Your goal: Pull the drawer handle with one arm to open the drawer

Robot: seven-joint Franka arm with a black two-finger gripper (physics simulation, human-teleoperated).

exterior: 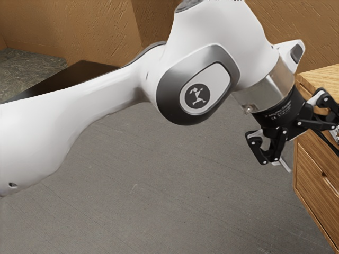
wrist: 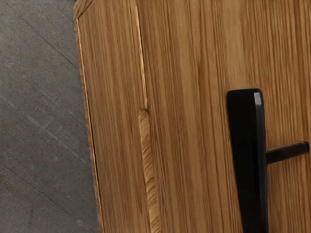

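**Open gripper at the drawer front, side and hand cameras**

Exterior view: the white glossy robot arm (exterior: 106, 114) ends in the black two-finger gripper (exterior: 310, 148). Its linkage fingers are spread wide, one above and one below the palm, and they pinch nothing that can be made out. Directly ahead of the hand stands the light oak-grained wooden cabinet (exterior: 318, 185), with stacked drawer fronts on the face turned toward the palm. The black bar-shaped drawer handle (exterior: 324, 142) appears as a thin dark line on that face, just beyond the palm and between the spread fingers. Whether either finger touches it cannot be told. The grey textured floor (exterior: 159, 185) lies beneath the hand, and the brown rough wall (exterior: 79, 32) is behind the arm.

Wrist view: this view gives the detail that the side camera lacks. The cabinet (wrist: 194, 73) is seen close, its grain running along the length of the drawer handle (wrist: 248, 160). The handle is a flat, long bar standing off the wood on a thin black post (wrist: 286, 152). A seam with a small step (wrist: 145, 109) separates the handle's panel from the cabinet's outer strip, and the floor (wrist: 34, 121) lies beyond that strip. Whether the drawer is pulled out at all cannot be judged.
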